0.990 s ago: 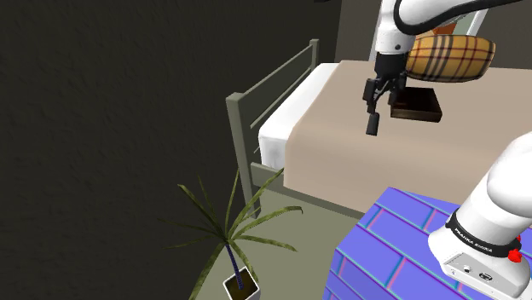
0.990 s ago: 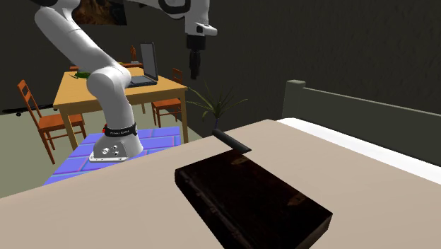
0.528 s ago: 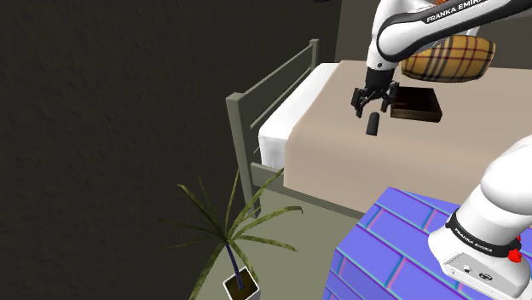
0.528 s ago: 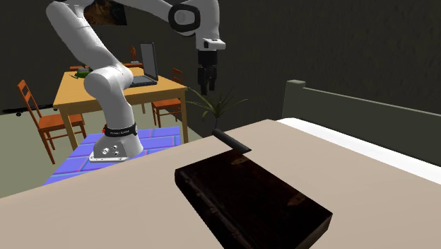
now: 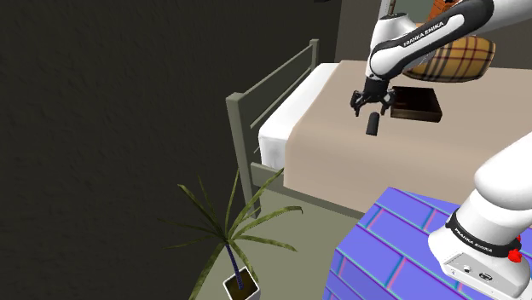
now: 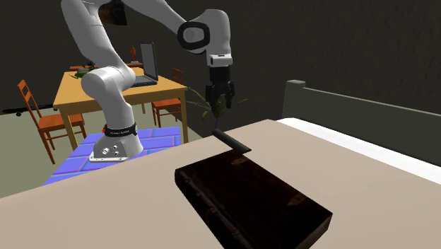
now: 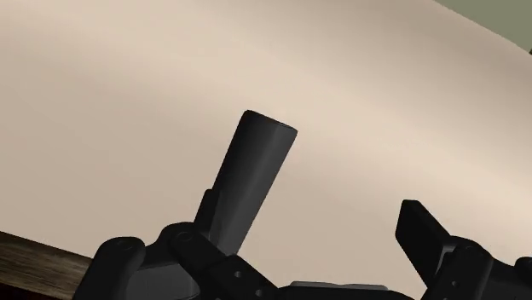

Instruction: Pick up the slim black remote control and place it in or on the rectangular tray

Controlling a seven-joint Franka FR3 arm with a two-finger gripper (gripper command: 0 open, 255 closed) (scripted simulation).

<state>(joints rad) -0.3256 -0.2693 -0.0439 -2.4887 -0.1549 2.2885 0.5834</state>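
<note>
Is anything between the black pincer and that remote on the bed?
Nothing: in the second exterior view, the open pincer hangs over the remote with only air between.

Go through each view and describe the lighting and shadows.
Shoulder view: the wall is dim and mottled, while the bed is evenly lit, with no hard shadows on it. Second exterior view: the tray reads near-black, with faint glints on top. Wrist view: the remote has a soft highlight along its end, and the bed shades softly around it.
</note>
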